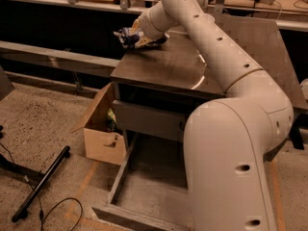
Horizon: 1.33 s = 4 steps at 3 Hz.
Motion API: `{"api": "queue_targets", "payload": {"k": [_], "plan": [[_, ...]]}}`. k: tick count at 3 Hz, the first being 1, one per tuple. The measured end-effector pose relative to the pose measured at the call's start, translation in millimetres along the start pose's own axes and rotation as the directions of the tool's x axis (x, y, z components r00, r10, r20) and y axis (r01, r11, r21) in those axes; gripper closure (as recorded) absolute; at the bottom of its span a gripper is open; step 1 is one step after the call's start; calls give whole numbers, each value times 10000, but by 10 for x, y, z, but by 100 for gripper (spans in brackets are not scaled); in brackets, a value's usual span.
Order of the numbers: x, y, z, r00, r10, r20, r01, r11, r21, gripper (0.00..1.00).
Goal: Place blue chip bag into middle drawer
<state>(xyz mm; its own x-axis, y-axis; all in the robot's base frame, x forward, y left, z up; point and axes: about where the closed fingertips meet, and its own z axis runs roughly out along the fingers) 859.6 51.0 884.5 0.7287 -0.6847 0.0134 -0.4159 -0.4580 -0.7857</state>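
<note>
The blue chip bag [126, 35], dark blue and crumpled with white print, lies between my gripper's open fingers at the far left corner of the dark countertop [168, 66]. The gripper is closing on the bag. My white arm runs from the lower right up and over the counter. The middle drawer [147, 121] shows its grey flat front under the counter, with a dark gap above it. Its black handle [183, 125] is partly hidden behind my arm. A lower drawer [144, 186] without a visible handle is pulled far out.
An open cardboard box [101, 138] stands on the floor left of the cabinet, with something green inside. A black bar [43, 182] and cables [57, 208] lie on the speckled floor at lower left. A metal rail [57, 54] runs behind.
</note>
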Motion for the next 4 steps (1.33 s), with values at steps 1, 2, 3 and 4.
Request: {"api": "queue_targets", "payload": {"k": [1,2,3,4], "plan": [[-11,3,31,9999,14,110,-13,10000,-88,88],[-1,3,45,10000,68,65,-67,9998,-185,100],[58,17,-31,9994,309,-126,-312,9991,-291,100],[114,61,-264,9964,697,-488,-719,9964,-456,100]]}}
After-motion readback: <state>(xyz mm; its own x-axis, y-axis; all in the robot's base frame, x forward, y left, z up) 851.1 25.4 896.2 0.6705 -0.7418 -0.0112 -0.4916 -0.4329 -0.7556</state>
